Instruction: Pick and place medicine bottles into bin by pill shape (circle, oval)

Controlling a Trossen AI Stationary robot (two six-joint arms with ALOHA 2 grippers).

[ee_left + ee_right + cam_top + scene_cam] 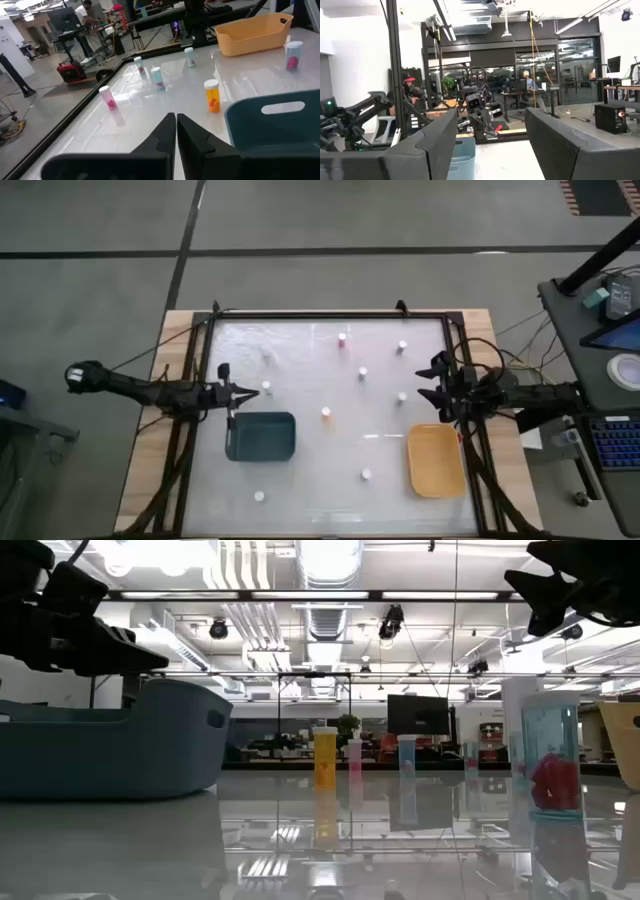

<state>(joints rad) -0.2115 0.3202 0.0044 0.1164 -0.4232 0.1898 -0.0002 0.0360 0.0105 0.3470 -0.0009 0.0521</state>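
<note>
Several tiny white-capped bottles stand upright on the glossy white table: an orange one [326, 413] [212, 95] [326, 758] near the middle, a reddish one [341, 337] at the far side, and others [402, 396] [366, 474] scattered about. The dark teal tray [260, 436] lies left of centre and the yellow-orange tray [436, 460] at the right. My left gripper [240, 390] [176, 119] is shut and empty, hovering just beyond the teal tray's far edge, beside a bottle [267, 387]. My right gripper [432, 380] [492, 120] is open and empty above the table's right edge.
A black frame [320, 313] runs round the table top. In the low view a clear bottle with red pills [552, 755] stands near the camera at the right. A side table with a keyboard [610, 440] is beyond the right edge. People show in the room behind [87, 12].
</note>
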